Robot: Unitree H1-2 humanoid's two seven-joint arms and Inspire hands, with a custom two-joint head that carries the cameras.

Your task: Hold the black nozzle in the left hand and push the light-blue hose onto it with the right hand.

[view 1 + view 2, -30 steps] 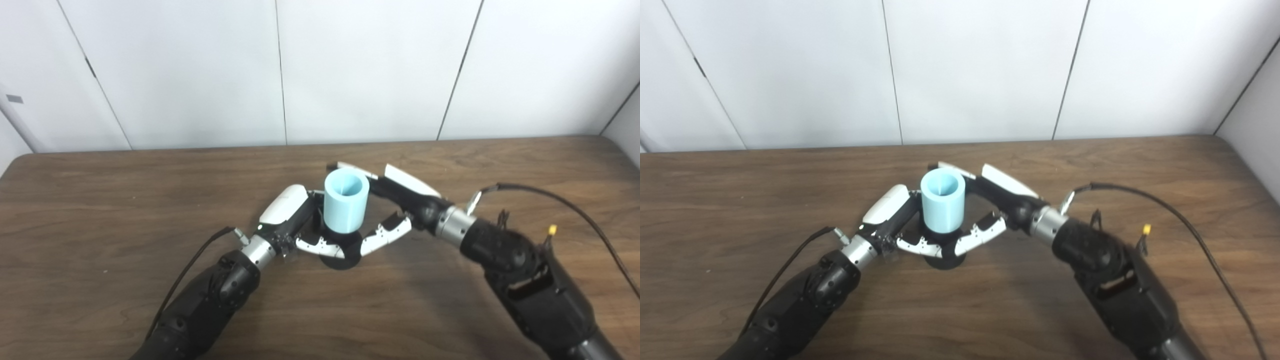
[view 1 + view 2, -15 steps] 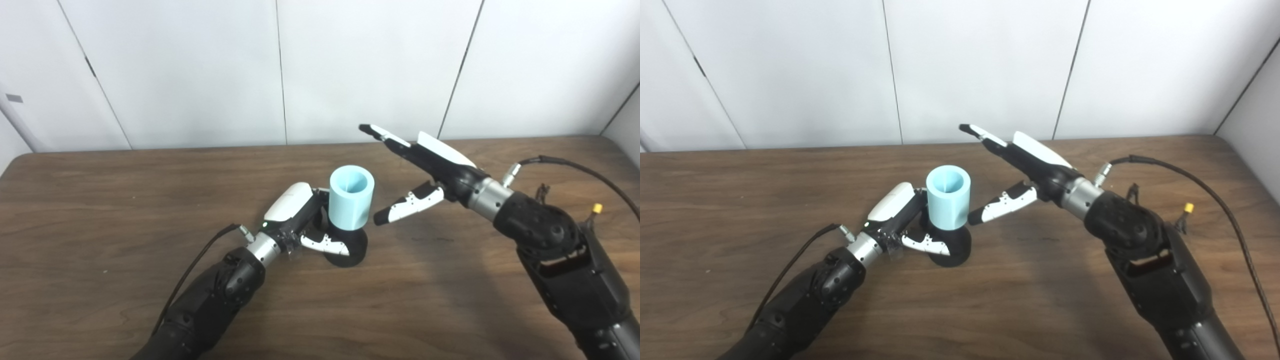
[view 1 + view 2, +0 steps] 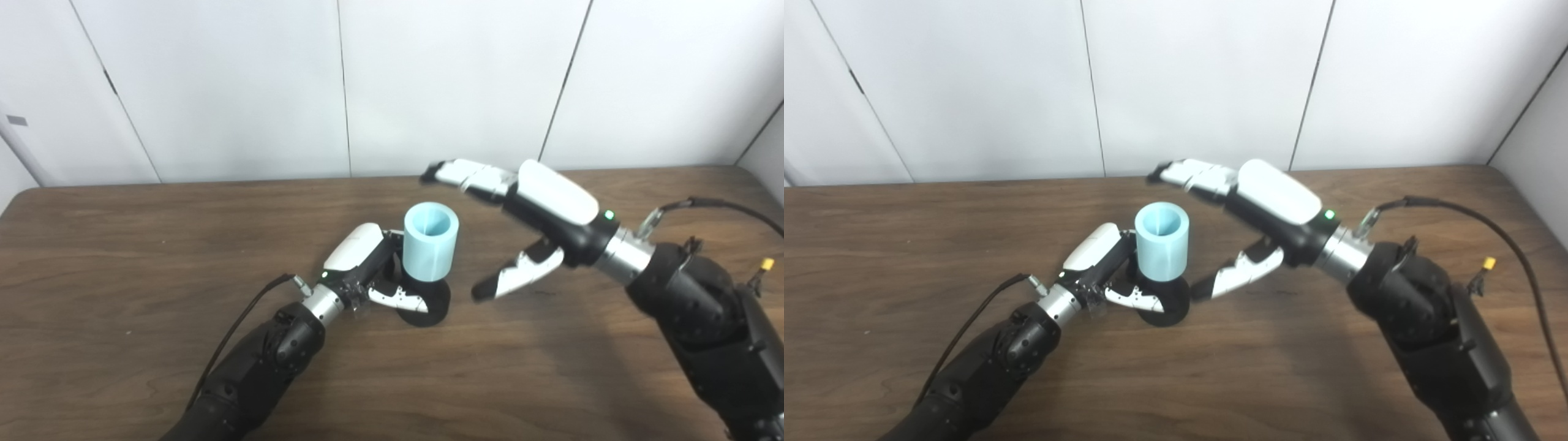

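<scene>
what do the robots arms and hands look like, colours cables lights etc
Both arms are bulky matte black with silver metal wrist collars. The left hand and right hand have glossy white back shells over black frames and white-and-black fingers. A black cable loops from each wrist. A green light glows on the right hand.

A dark wood-grain table [image 3: 122,245] fills the foreground, its far edge meeting a white panelled wall [image 3: 245,79] crossed by thin dark seams; even, soft light falls throughout.
</scene>
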